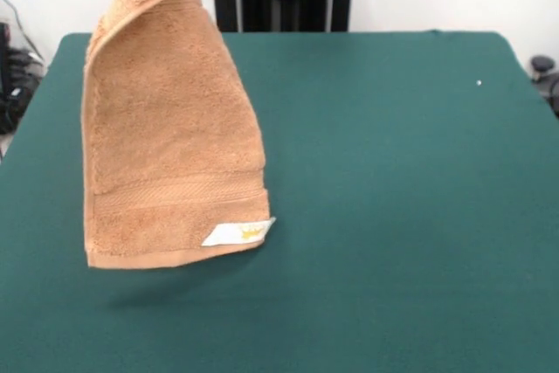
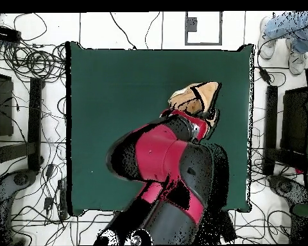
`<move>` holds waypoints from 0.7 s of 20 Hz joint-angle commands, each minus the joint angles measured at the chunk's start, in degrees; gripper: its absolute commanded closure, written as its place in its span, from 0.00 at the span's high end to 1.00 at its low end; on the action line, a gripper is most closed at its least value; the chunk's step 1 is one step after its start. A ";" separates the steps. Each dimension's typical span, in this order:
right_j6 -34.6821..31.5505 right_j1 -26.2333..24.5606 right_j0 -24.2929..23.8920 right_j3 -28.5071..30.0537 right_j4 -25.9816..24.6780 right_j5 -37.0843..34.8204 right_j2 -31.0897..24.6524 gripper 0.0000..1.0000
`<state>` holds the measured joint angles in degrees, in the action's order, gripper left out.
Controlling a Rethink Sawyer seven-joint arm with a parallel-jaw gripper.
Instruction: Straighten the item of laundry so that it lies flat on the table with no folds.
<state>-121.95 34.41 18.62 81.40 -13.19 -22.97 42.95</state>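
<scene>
Terry-cloth towel (image 1: 170, 128) hoisted clear above green bench (image 1: 393, 216), lifting step (claw hidden, grip unreadable). Next: lower gently, drag outward, spread flat.

Front view: top of the towel (image 1: 170, 128) is cut off by the upper edge, so whatever holds it is out of frame; the gripper isn't visible there at all. Print on the small white tag (image 1: 238, 232) is too small to read. Near edge and near corners of the table (image 1: 393, 216) run off the bottom of the frame. Overhead view: the arm (image 2: 163, 160) covers the gripper and most of the towel (image 2: 198, 96); only a tan patch shows past the wrist, so can't tell if jaws are open or closed. Arm also hides a good part of the table. Person (image 2: 291, 35) at top right is cut off by the edge; only legs and shoes show.
</scene>
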 commanded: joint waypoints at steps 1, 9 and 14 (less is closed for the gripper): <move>2.63 0.32 -0.65 5.61 -1.59 -6.23 -10.54 0.00; 2.65 2.65 -4.84 9.13 1.01 -6.94 -17.44 0.00; 0.83 4.56 -6.63 12.21 2.02 -6.67 -20.98 0.00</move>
<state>-121.95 38.45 13.24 84.29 -13.23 -22.97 33.37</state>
